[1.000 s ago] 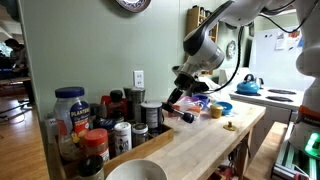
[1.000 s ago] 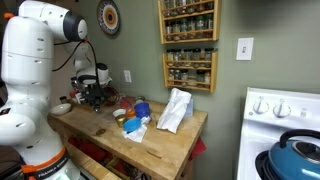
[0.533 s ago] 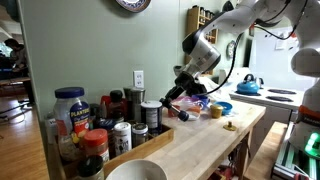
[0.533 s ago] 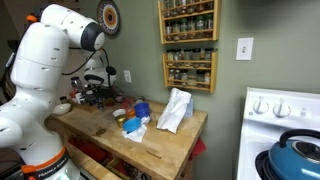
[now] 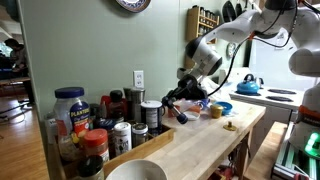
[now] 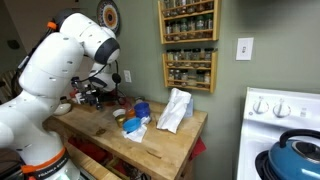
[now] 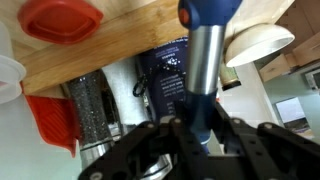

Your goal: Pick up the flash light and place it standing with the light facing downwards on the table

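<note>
My gripper (image 5: 176, 100) is shut on the flash light (image 5: 179, 110), a short dark cylinder, and holds it tilted a little above the table (image 5: 200, 145) next to the jars. In the wrist view the flash light (image 7: 205, 60) runs up from between my fingers (image 7: 200, 135), a grey barrel with a wider bluish end near the wooden table (image 7: 120, 50). In an exterior view the gripper (image 6: 97, 92) is in plain view below the arm at the far end of the table (image 6: 150, 150).
A cluster of jars and bottles (image 5: 100, 125) stands against the wall. A white bowl (image 5: 135, 172) sits at the near end and a blue bowl (image 5: 222, 108) beyond the gripper. A white bag (image 6: 175, 110), a stove with a blue kettle (image 5: 248, 86) and a spice rack (image 6: 188, 45) are nearby.
The arm has swung and its wrist has turned. The gripper stays shut on the flash light at nearly the same spot above the table.
</note>
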Controlling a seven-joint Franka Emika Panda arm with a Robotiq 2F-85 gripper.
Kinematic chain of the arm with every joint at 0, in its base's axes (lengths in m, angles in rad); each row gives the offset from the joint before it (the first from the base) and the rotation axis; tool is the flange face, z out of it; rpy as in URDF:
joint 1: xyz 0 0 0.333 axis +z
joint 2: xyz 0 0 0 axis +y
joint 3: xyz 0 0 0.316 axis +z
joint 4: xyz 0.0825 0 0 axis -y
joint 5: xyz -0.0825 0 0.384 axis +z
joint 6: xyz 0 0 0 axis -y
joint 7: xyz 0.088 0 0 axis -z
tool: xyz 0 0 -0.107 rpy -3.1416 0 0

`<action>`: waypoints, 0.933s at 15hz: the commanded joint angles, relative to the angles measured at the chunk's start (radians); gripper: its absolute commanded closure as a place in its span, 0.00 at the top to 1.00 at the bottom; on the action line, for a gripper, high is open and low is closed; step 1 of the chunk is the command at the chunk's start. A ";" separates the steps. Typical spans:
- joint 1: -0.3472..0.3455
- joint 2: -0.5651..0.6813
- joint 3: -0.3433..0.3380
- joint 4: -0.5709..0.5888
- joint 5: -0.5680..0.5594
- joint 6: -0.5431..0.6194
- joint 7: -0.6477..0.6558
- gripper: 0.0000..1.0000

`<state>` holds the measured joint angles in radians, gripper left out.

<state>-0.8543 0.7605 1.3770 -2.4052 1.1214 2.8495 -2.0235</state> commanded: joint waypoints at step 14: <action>-0.027 0.262 -0.014 0.012 -0.027 -0.027 -0.294 0.08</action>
<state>-0.8839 0.9851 1.3868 -2.4073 1.1141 2.8365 -2.2671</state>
